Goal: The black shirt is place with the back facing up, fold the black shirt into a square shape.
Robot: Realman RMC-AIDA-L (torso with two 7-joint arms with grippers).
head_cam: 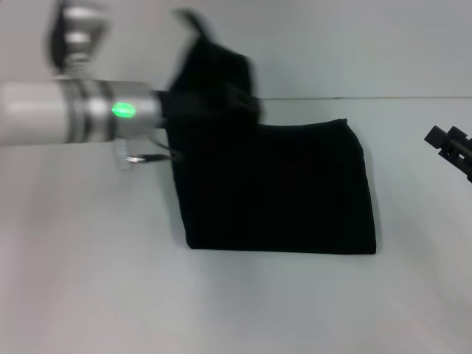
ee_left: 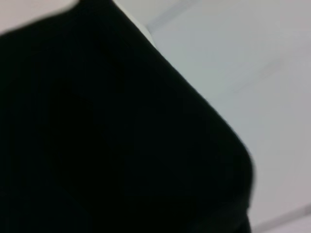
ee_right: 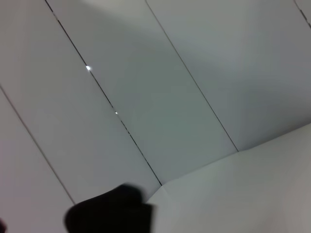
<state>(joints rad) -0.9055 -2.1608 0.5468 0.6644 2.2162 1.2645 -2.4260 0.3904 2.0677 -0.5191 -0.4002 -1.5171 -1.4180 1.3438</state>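
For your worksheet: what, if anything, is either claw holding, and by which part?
The left claw appears to hold the black shirt by its far left part, lifted off the table. The right claw holds nothing.

The shirt [head_cam: 276, 192] is plain black soft fabric, folded into a roughly rectangular block lying flat on the table, no lettering showing. Its near edge runs straight and its right edge bows slightly outward. The far left corner is lifted off the table in a bunched peak right at the left gripper [head_cam: 210, 92], with the flat body spreading below and to the right of it. The right gripper [head_cam: 450, 147] is well apart, off the shirt's right edge. In the left wrist view, black cloth [ee_left: 107, 136] fills most of the picture.
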